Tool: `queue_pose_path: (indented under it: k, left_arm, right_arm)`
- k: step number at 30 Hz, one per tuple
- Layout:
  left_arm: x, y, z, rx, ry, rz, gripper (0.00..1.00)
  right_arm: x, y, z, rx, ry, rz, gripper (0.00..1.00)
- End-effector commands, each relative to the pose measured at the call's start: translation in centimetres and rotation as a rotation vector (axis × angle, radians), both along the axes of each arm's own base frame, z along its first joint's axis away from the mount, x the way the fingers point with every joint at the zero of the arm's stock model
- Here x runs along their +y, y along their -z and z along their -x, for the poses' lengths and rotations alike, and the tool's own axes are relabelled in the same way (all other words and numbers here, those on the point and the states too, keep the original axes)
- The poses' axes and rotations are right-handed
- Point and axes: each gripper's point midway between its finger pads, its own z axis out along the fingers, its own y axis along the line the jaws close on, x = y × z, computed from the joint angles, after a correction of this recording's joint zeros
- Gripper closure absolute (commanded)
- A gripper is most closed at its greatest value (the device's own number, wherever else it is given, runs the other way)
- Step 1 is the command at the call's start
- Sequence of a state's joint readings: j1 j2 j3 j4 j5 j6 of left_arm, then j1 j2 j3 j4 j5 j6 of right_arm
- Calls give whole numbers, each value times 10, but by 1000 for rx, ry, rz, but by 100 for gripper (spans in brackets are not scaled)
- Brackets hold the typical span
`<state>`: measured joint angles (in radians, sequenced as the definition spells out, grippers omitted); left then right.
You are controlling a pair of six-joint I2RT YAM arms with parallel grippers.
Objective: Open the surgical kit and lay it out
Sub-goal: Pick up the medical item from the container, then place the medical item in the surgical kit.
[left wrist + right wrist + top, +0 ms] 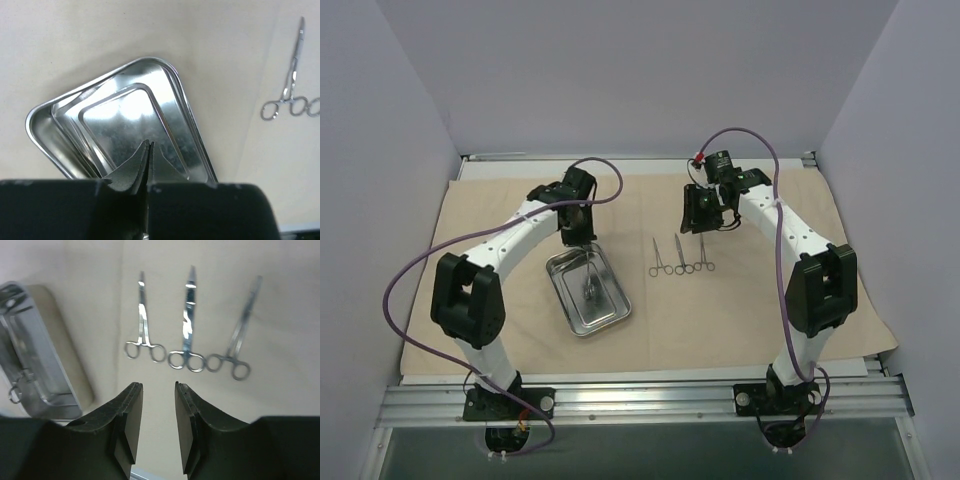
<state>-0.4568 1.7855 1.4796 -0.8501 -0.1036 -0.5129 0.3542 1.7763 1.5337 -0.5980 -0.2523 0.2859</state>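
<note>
Cloth [770, 300]: forceps [680, 255] lengthwise, tips seemingly rearward

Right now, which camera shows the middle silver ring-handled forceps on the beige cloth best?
Right wrist: the middle silver ring-handled forceps lies whole and close, just beyond the open right gripper. Top external shows it whole but tiny. Left wrist catches only its ring handle at the frame edge.

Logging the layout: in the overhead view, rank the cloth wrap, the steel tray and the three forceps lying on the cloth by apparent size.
1. cloth wrap
2. steel tray
3. left forceps, middle forceps, right forceps: these look alike, so no ranking among them.
</note>
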Motion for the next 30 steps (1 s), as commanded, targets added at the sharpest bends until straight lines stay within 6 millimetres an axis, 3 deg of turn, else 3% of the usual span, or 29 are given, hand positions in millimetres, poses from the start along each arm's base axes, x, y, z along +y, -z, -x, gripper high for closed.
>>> queue_pose_path:
  k: [1, 6, 15, 21, 30]
  left_arm:
    - [-11, -51, 12, -49, 32, 110, 98]
    - [-23, -89, 23, -87, 80, 225, 98]
    - [-33, -128, 26, -131, 87, 320, 98]
    - [-49, -155, 25, -141, 115, 416, 98]
    - [-58, -166, 30, -131, 126, 477, 98]
  right_arm:
    - [52, -40, 3, -55, -163, -275, 66]
    - [96, -66, 19, -57, -334, -520, 57]
    - [147, -92, 48, -138, -574, -533, 46]
    - [163, -96, 57, -187, -607, -580, 41]
    - [171, -96, 62, -180, -641, -611, 43]
